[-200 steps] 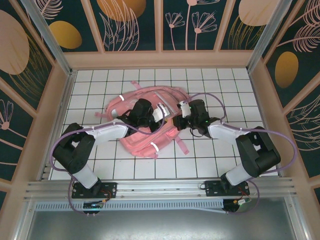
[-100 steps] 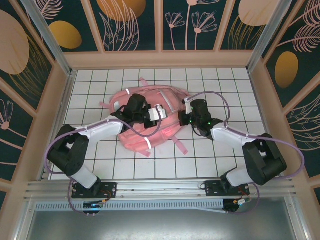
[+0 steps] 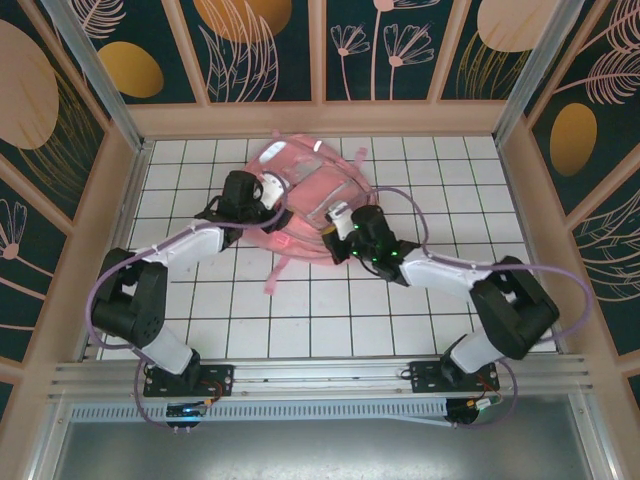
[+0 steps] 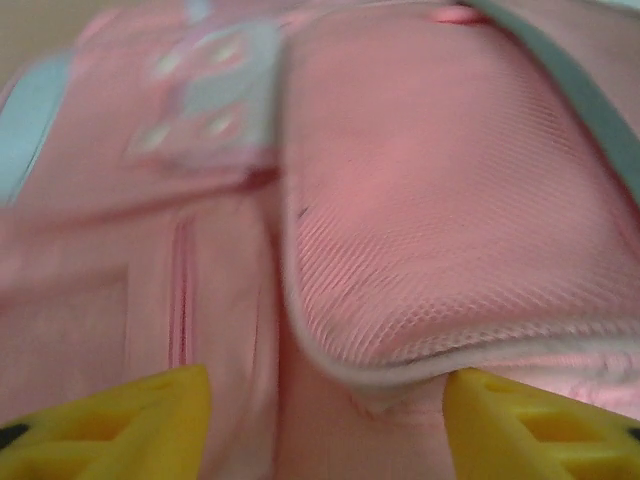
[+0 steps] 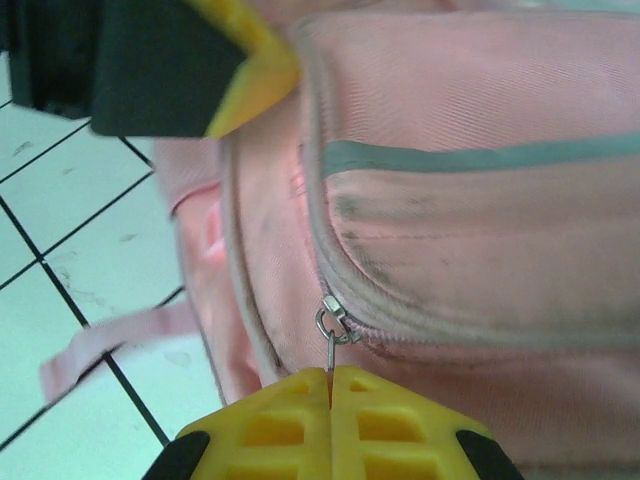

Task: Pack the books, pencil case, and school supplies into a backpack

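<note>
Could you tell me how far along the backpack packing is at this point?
Done: cannot be confirmed; the backpack lies on the table, its contents hidden. In hand: the right gripper is shut on a zipper pull, while the left gripper is open over the pink mesh panel. Left: working that zipper; whether it opens or closes the bag I cannot tell.

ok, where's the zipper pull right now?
Right wrist view, bottom centre: zipper pull pinched by jaws of the right gripper, at the backpack seam's corner.
</note>
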